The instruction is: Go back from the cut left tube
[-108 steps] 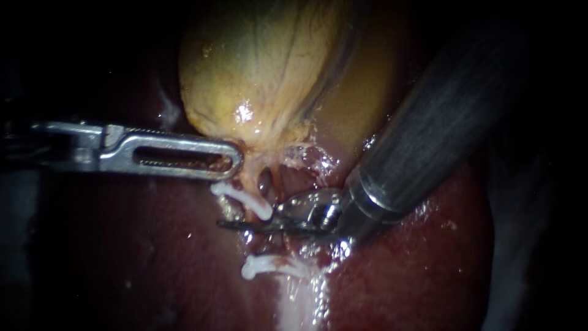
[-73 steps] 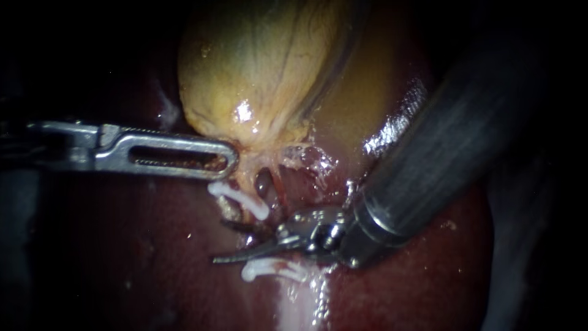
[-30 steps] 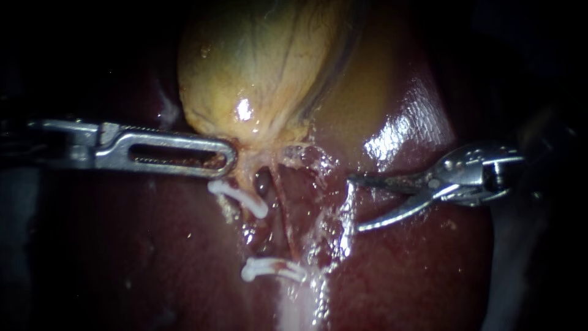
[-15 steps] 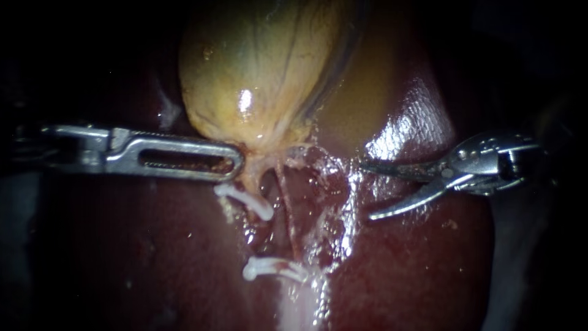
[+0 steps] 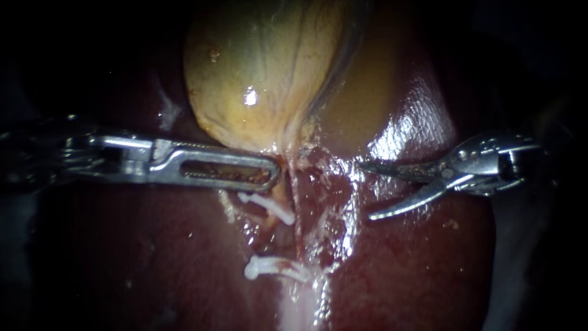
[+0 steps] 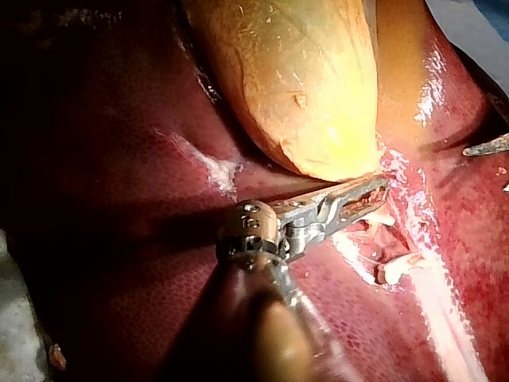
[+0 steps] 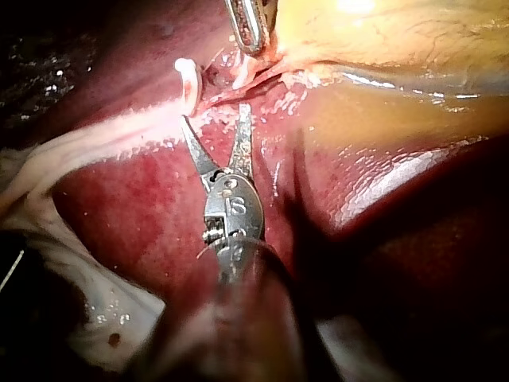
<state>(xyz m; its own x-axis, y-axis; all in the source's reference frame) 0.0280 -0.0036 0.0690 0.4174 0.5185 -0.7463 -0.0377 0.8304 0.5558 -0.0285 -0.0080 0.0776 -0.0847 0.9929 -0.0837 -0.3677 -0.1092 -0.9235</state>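
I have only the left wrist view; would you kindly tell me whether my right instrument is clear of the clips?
Observer: Yes; the endoscope view shows the right instrument apart from the upper clip and the lower clip, over bare liver.
Operator: Thank you; is it open or shut?
Observer: Its claw is open; the right wrist view shows a gap with nothing held.

The left tool [image 5: 274,175] comes in level from the left, shaft almost horizontal. Its long slotted jaws lie close together, clamped on a bit of tissue [image 6: 359,200] at their tips. The right tool [image 5: 366,190] reaches in from the right, its two thin curved jaws spread wide and holding nothing.
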